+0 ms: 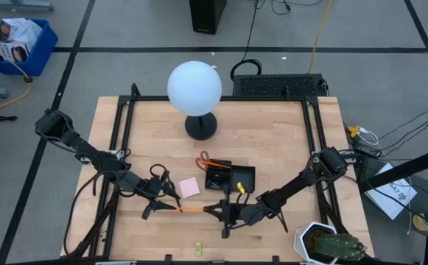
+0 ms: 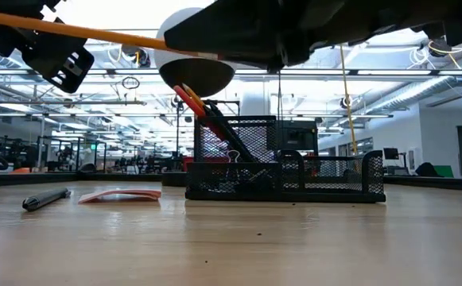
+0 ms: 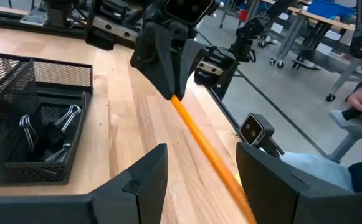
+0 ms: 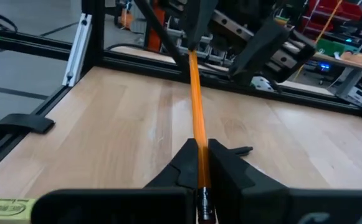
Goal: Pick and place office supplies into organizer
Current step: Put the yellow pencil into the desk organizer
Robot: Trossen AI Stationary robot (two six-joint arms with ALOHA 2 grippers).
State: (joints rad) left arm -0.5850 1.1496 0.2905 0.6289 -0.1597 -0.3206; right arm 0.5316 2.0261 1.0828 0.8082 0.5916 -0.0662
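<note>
**A:** How far along is the sorting?

**B:** Partway, I judge. Starting at the near edge of the light wooden tabletop (image 1: 272, 140), a small yellow-green piece (image 1: 197, 249) lies loose at six o'clock. Farther in, a pink square sticky-note pad (image 1: 189, 187) and a black pen (image 2: 46, 198) also lie outside. Past them, near the centre, the low black mesh organizer (image 1: 232, 177) already holds red-handled scissors (image 1: 203, 157) and small binder clips (image 3: 56, 132). Farthest back, at twelve o'clock, stands a white globe lamp (image 1: 194, 87).

**A:** Where is the thing being handled?

**B:** A thin orange pencil (image 1: 192, 209) hangs level above the tabletop, just nearer than the organizer. The right end effector (image 4: 202, 163), at five o'clock, is closed tightly on one end. The left end effector (image 3: 200, 180), at seven o'clock, stands parted around the other end, its fingers on either side; whether they touch it I cannot tell.
</note>
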